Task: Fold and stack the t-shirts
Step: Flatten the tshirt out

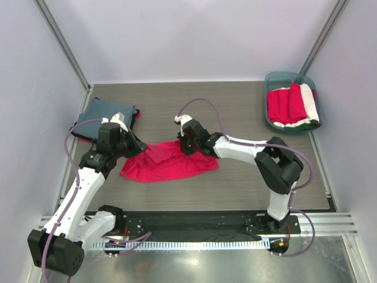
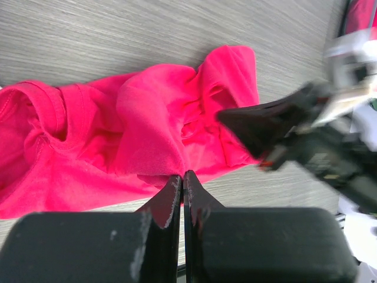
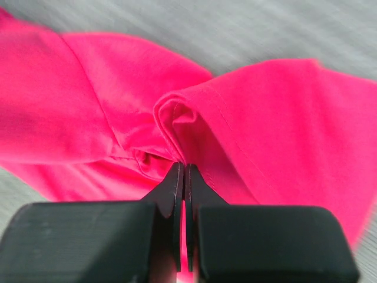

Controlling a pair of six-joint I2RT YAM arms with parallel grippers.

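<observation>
My R gripper (image 3: 181, 166) pinches fold of crimson t-shirt (image 1: 171, 165). L gripper (image 2: 181, 175) pressed together at its left end, catch unclear. Shirt's long axis runs L–R betw both.

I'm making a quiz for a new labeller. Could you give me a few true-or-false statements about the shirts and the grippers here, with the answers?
1. The red shirt lies neatly folded. False: it is crumpled and unfolded on the table.
2. The right gripper has its jaws shut on a fold of the red shirt. True.
3. The blue-grey shirt sits in the teal tub. False: it lies on the table at the far left, and the tub holds red and white cloth.
4. The left gripper is at the red shirt's edge, jaws shut. True.
</observation>
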